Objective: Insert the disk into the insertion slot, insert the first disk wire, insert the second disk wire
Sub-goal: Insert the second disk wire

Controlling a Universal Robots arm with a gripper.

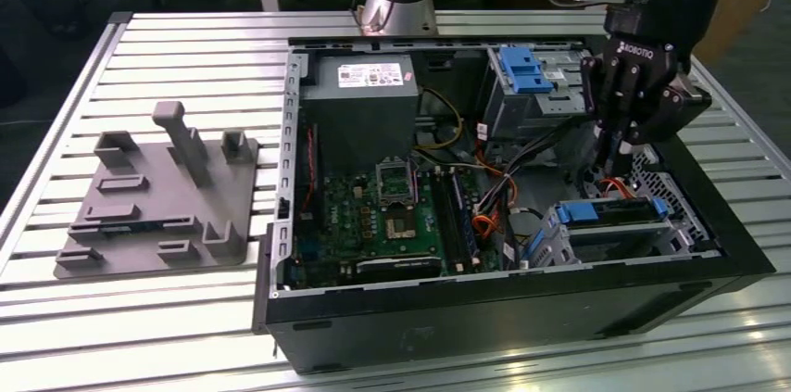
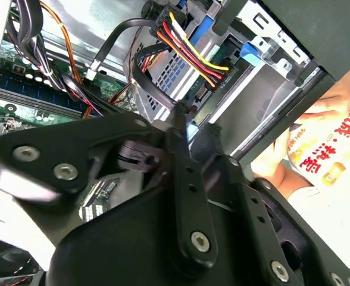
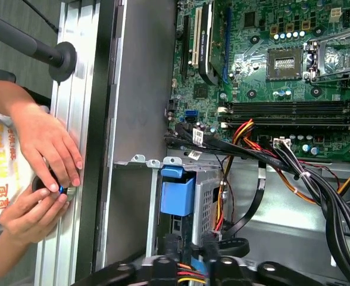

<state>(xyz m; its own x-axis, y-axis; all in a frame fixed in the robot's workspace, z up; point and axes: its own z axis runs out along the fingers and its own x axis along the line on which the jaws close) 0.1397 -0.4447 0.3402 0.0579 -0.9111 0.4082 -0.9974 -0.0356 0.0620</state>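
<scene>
Open computer case (image 1: pixel 495 304) on the slatted metal tabletop (image 1: pixel 185 49), motherboard (image 1: pixel 383 216) facing up.

Disk (image 1: pixel 618 213): seated inside the insertion slot (image 1: pixel 677 225), in the corner of the case at the lower part of the exterior view's right. Its blue carrier handle points toward the motherboard. In the first wrist view the blue handle end of the disk (image 3: pixel 178 195) sits at the mouth of the silvery insertion slot (image 3: pixel 209 199).

Hand (image 1: pixel 610 162): hangs tip-down inside the case, over the end of the slot that faces the taller grey cage (image 1: pixel 525 72), just beside the disk's edge. In the second wrist view the hand (image 2: pixel 190 122) is close to a wire bundle (image 2: pixel 193 56) of yellow, red, orange and black strands. The bundle ends in a black connector (image 2: pixel 219 80) at the disk's edge. A black cable (image 2: pixel 140 65) loops just beside the tip. The hand is part open, not clamped on a wire.

Grey fixture plate (image 1: pixel 161 197) lies on the tabletop at the exterior view's left, close beside the case.

A person's hands (image 3: pixel 41 149) are at the tabletop rail outside the case wall, pinching a small blue item (image 3: pixel 60 189).
</scene>
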